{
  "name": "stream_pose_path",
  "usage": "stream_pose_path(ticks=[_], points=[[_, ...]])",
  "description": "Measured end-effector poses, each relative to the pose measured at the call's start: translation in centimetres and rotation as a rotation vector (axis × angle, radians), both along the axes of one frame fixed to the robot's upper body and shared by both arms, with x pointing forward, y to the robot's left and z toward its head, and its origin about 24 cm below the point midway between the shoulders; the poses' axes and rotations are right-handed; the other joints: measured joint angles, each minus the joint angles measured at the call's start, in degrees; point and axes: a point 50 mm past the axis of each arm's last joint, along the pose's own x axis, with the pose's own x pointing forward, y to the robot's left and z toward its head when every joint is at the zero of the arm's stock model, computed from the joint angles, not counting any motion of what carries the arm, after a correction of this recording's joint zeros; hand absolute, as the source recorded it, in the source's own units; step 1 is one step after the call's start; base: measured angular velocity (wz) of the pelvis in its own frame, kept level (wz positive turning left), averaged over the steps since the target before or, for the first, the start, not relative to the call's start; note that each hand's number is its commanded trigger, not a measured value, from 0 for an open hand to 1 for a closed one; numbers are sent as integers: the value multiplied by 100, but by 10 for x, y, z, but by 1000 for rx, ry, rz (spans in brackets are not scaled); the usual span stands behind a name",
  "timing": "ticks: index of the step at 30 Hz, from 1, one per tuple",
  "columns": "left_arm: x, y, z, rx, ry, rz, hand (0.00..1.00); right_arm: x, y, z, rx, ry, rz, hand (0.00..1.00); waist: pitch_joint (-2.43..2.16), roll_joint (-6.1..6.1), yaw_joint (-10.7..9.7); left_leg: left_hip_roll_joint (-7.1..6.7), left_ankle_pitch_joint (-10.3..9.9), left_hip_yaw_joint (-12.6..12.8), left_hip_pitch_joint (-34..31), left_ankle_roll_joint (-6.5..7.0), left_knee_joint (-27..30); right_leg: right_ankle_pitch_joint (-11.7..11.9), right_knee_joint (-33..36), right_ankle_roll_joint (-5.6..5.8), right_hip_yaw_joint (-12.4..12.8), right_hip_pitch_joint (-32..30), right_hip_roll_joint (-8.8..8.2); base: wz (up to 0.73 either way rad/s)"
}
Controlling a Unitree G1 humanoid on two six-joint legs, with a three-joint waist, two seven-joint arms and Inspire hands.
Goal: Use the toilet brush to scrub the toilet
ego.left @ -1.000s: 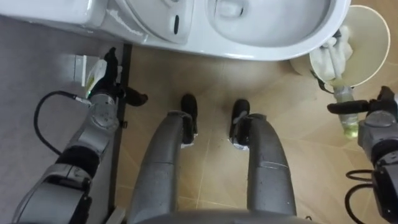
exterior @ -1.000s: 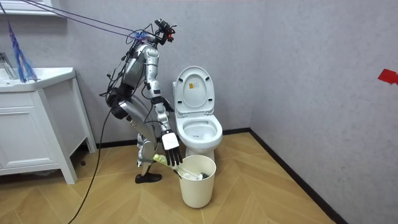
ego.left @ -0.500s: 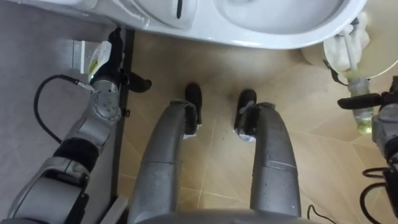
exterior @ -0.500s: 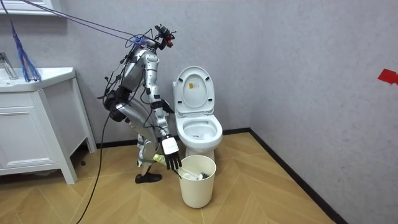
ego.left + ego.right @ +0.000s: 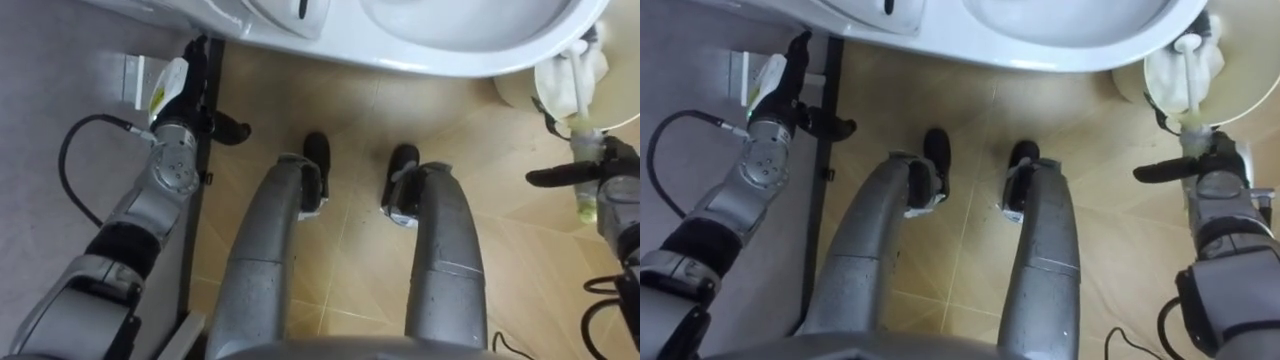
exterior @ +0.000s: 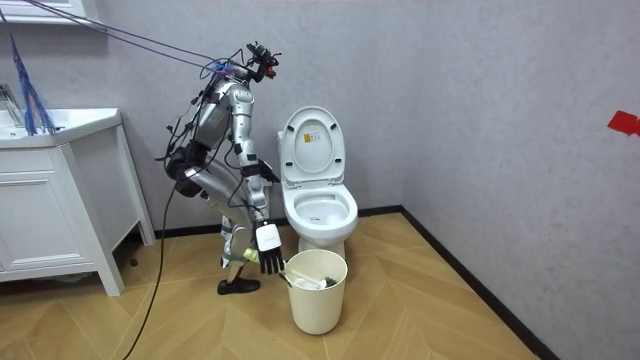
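I stand bent over in front of the white toilet (image 6: 318,205), whose bowl rim (image 5: 450,50) runs along the top of the eye view. My right hand (image 5: 603,178) is open at the yellow-green handle of the toilet brush (image 5: 582,148). The brush's white shaft (image 5: 1188,80) slants down into the white bin (image 6: 318,292) to my right. In the room view the right hand (image 6: 268,250) hangs low beside the bin's rim. My left hand (image 5: 190,95) hangs open by the dark baseboard next to the toilet's base, holding nothing.
The bin (image 5: 1240,85) holds white crumpled material. A grey wall and a dark baseboard (image 5: 200,230) run close along my left. A white cabinet with a sink (image 6: 55,200) stands at the room view's left. Wooden floor lies open behind me.
The eye view has shifted a little, so the camera moved. In the room view my right hand by the brush handle has sunk lower, toward my legs; the brush's far end stays in the bin.
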Motion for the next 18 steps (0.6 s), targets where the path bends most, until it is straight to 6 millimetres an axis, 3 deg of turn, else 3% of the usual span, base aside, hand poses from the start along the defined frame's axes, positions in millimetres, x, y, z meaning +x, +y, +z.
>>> stream_pose_path(ticks=[2,3,5,6,7,8,9,10,18], points=[[-1,0,-1,0,4,1,0,0,0,0,7,-3,-6,11,0,0,0,0,0,-3,-5,0,-3,0,-8,0,-8,0,-1,0],[-1,0,-1,0,3,-1,0,0,1,-1,11,-6,-9,25,0,0,-1,1,0,-4,-7,0,-10,0,-18,1,-11,0,1,0],[-2,-1,-1,1,3,-6,0,0,1,-1,14,-8,-10,24,0,0,-2,2,0,-5,-9,1,-21,0,-35,1,-28,0,2,0],[-2,-1,-2,1,3,-9,0,0,1,-1,14,-10,-14,42,0,1,-3,2,0,-7,-12,1,-28,0,-44,1,-35,0,2,0],[-2,-1,-2,1,4,-9,0,0,1,-1,14,-14,-20,43,0,1,-3,2,-1,-8,-12,2,-29,0,-45,0,-37,0,2,0],[-3,-1,-2,1,6,-9,0,-1,0,-1,10,-25,-38,53,-1,2,-6,2,-3,-11,-13,2,-33,-1,-48,0,-41,0,3,0],[-3,-1,-3,1,7,-8,0,-1,-1,0,5,-27,-44,83,-1,3,-8,2,-3,-13,-13,2,-41,-2,-54,0,-44,0,4,0],[-3,-1,-3,1,7,-8,0,-1,0,-1,5,-27,-45,99,-2,3,-7,3,-3,-13,-13,2,-42,-2,-55,-1,-45,0,4,0],[-3,0,-2,-9,-1,4,0,-6,-3,-3,20,-24,-81,100,-6,28,13,6,-6,24,-25,1,-39,-5,-31,2,2,-47,5,0]])
